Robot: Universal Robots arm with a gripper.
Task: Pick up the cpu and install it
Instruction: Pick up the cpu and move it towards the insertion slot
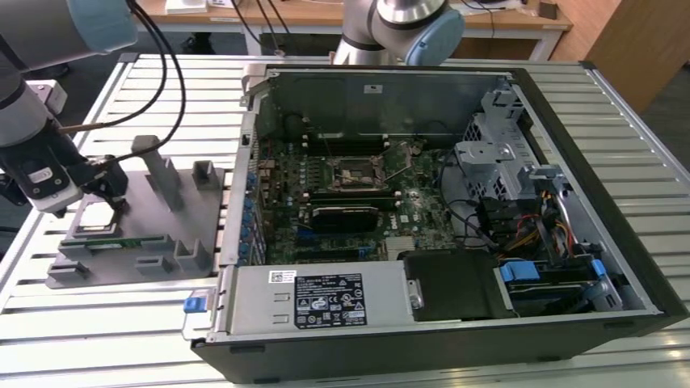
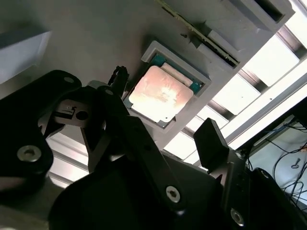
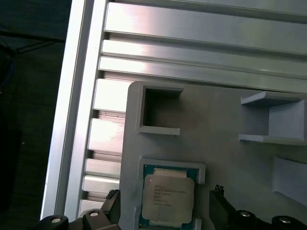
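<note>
Hand (image 3: 166, 192) open astride cpu (image 3: 169, 197) in grey holder (image 3: 225, 158) pocket; probably light, stiff, slick-topped, fragile, so grip opposite edges.

Faintly printed in several dark lines across the shiny silver-grey metal top of the small square cpu (image 3: 168, 196) in the first wrist view, too fine to read. Stuck on the silver-grey metal power supply box (image 1: 254, 303) in the exterior view: a large black-and-white label (image 1: 330, 299) crowded with symbols, plus a small white sticker (image 1: 283, 276), both illegible.
</note>
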